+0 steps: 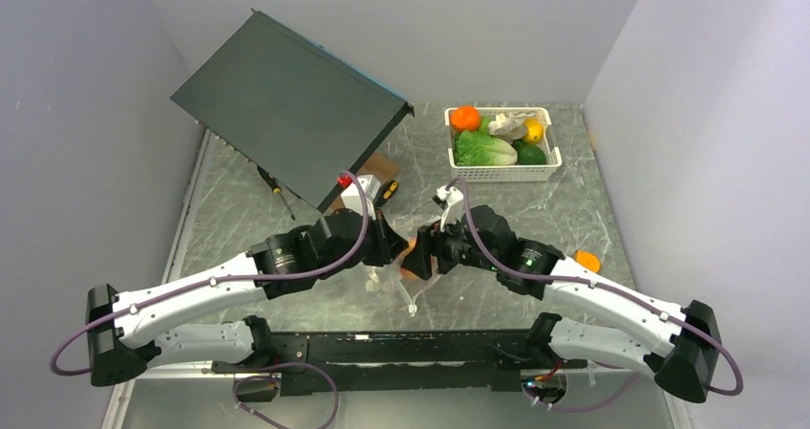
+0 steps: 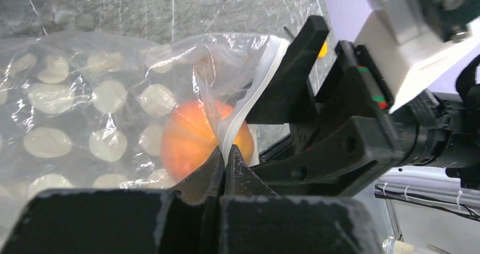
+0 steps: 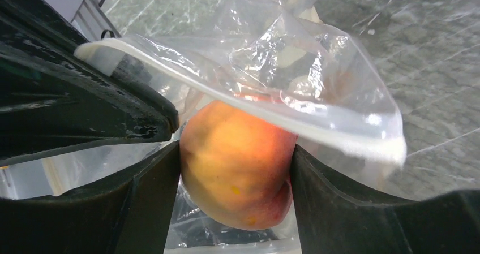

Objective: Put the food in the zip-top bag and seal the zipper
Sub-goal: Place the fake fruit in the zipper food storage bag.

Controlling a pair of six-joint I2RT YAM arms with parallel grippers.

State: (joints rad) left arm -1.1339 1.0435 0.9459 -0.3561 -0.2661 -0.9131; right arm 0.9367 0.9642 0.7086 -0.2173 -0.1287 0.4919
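The clear zip-top bag (image 2: 85,101) with white dots hangs between my two grippers at the table's middle (image 1: 406,257). My left gripper (image 2: 225,152) is shut on the bag's white zipper strip (image 2: 249,101), holding the mouth up. My right gripper (image 3: 235,169) is open around a pink-orange peach (image 3: 238,169), which sits at the bag's mouth under the zipper strip (image 3: 317,130). The peach shows through the plastic in the left wrist view (image 2: 189,138). More food, an orange (image 1: 465,117), green pieces (image 1: 482,149), a pale one (image 1: 508,123) and a yellow fruit (image 1: 534,131), lies in the white basket (image 1: 503,172).
A dark flat box (image 1: 287,99) leans at the back left. Screwdrivers (image 1: 272,182) lie under it near a small white device (image 1: 355,198). An orange piece (image 1: 586,260) lies by the right arm. Grey walls close the left, back and right.
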